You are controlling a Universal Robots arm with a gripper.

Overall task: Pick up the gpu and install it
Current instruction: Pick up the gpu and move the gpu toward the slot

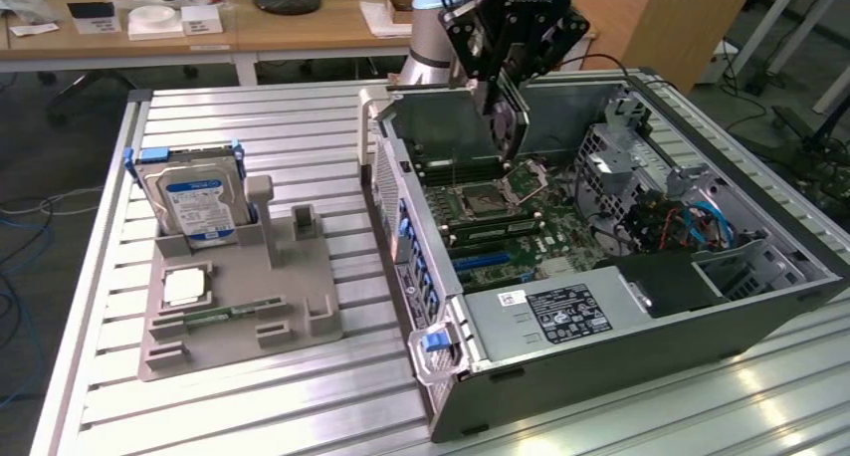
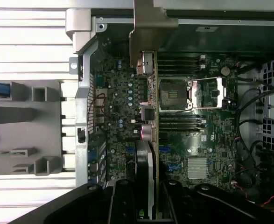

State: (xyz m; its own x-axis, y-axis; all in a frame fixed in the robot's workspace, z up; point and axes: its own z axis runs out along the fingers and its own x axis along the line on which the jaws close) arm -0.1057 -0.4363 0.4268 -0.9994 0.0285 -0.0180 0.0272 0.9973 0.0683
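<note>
The gpu is a thin dark card hanging on edge from my gripper, which is shut on it. It hovers above the motherboard inside the open computer case, over the area beside the processor socket. In the wrist view the gpu runs edge-on away from my gripper, and its metal bracket is at the far end near the case's rear wall. Black fingers flank the card on both sides.
A grey parts holder stands on the slatted table at the exterior view's left. It carries a silver hard drive, a square processor and a green memory stick. Cables and a drive cage crowd the case's right side.
</note>
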